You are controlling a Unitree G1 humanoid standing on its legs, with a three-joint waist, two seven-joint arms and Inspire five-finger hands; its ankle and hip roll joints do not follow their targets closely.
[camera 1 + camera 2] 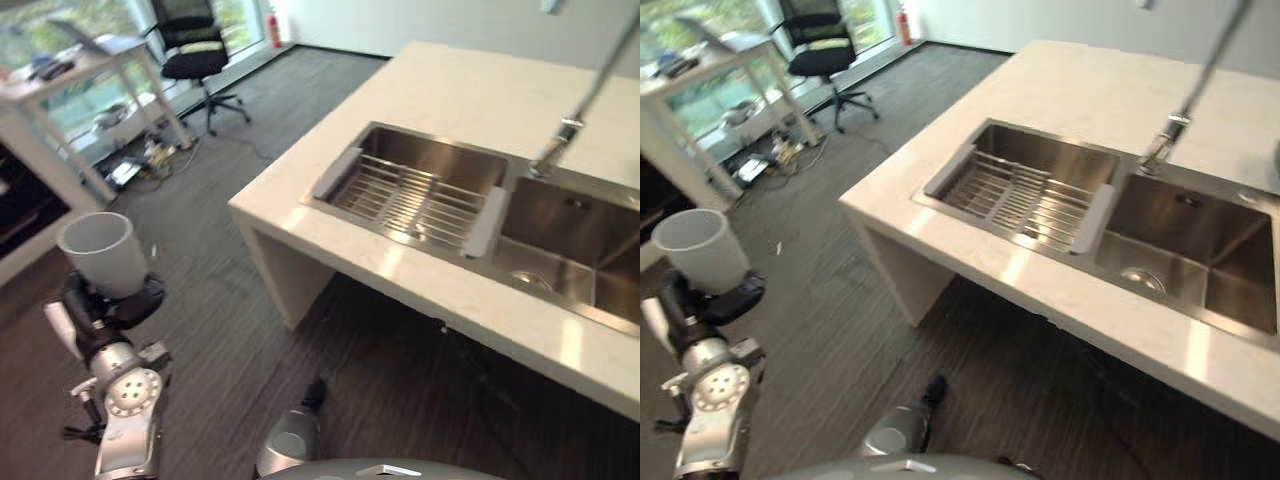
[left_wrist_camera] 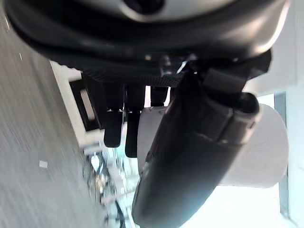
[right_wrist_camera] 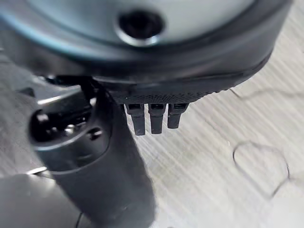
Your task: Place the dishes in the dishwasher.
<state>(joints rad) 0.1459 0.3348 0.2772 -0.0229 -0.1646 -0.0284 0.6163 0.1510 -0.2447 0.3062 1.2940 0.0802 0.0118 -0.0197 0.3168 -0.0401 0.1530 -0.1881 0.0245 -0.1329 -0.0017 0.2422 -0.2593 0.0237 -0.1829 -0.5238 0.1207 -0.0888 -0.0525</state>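
Cup point(image 1: 103, 251), white, upright, clenched in my left hand point(image 1: 112, 305) at 9 o'clock from sink point(image 1: 480, 215). My right hand point(image 3: 156, 116) hangs over floor, fingers relaxed, grasping nothing.

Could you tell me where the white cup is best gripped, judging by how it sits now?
Around its side wall, from the side. The cup stands upright, mouth up, and widens toward the rim, so a wrap low on the wall keeps it from slipping down. The left hand already holds it this way, thumb across the wall opposite the fingers.
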